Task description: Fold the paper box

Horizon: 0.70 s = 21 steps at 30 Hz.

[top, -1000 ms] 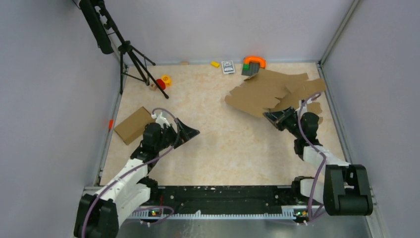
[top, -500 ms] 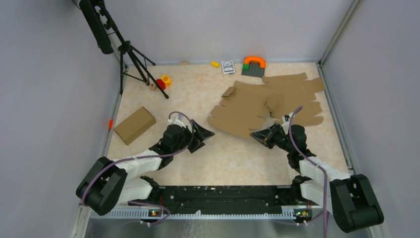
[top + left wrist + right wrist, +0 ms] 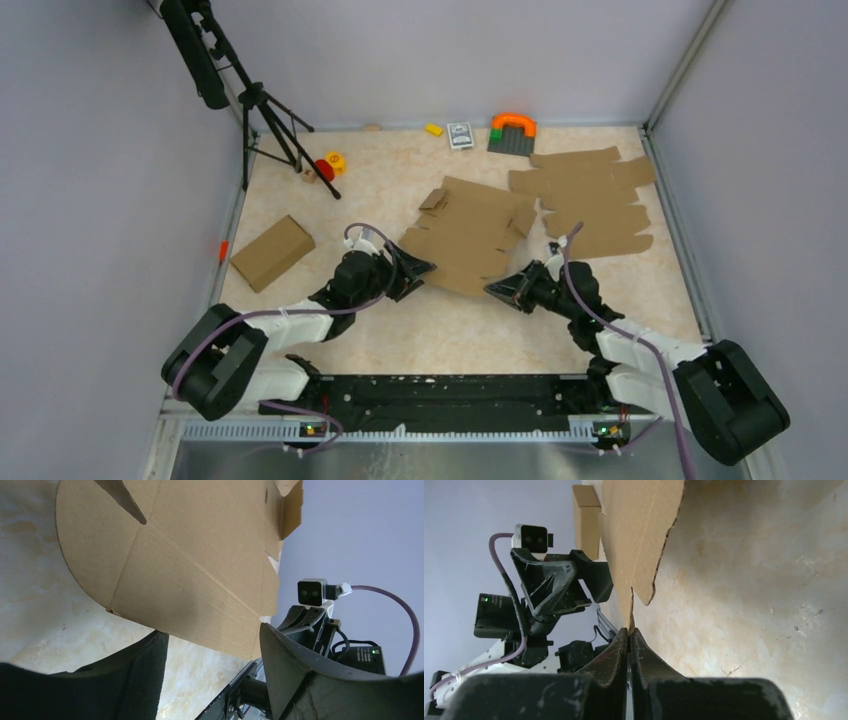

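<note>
Nearest me, my right claw (image 3: 497,291) is pinched together on the thin near corner of the paper box (image 3: 465,235), its two black fingers (image 3: 616,647) pressed flat on the edge. A second ago this claw was far out to the right over the stack; since then it has dragged the sheet left and nearer, towards the table's middle. My left claw (image 3: 425,268) has come in from the left side to meet it. Its jaws stand apart, with the sheet's rounded left flap just beyond their tips.

The paper box is one flat die-cut sheet of plain brown corrugated card, matt, scored with straight creases, with curved flaps and small tabs, and it is tilted up off the table (image 3: 450,320), a glossy surface of mottled cream marble pattern. Behind it to the right lies the pile of flat sheets (image 3: 590,200), now apart from it. At far left sits a closed brown carton (image 3: 272,252).
</note>
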{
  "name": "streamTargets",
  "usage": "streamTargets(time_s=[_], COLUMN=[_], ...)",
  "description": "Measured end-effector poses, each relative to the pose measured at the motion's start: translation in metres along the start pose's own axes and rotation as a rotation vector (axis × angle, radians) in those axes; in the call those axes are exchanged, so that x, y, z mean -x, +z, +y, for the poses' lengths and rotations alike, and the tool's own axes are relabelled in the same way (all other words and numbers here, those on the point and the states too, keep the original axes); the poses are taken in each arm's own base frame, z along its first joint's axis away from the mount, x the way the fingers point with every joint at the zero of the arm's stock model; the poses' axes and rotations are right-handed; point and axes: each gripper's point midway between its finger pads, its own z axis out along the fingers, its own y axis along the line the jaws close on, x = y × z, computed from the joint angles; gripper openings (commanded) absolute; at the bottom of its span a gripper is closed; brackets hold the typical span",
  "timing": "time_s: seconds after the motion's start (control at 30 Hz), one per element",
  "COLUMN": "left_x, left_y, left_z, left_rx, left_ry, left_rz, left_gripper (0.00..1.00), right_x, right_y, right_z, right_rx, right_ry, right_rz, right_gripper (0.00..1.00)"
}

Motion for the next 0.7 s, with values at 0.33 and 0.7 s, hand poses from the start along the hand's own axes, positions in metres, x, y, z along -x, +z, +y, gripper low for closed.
streamTargets(time_s=[0.33, 0.7], left_x=[0.01, 0.029], left_y=[0.0, -0.016], left_z=[-0.001, 0.023], left_rx=[0.005, 0.127], left_ry=[0.01, 0.071], left_rz=[-0.054, -0.119], left_gripper=[0.21, 0.0], right_x=[-0.015, -0.035], right_y=[0.006, 0.012], right_z=[-0.008, -0.019], right_rx=[-0.032, -0.101], right_ry=[-0.003, -0.095], right_rz=[0.035, 0.146], right_gripper=[0.05, 0.61])
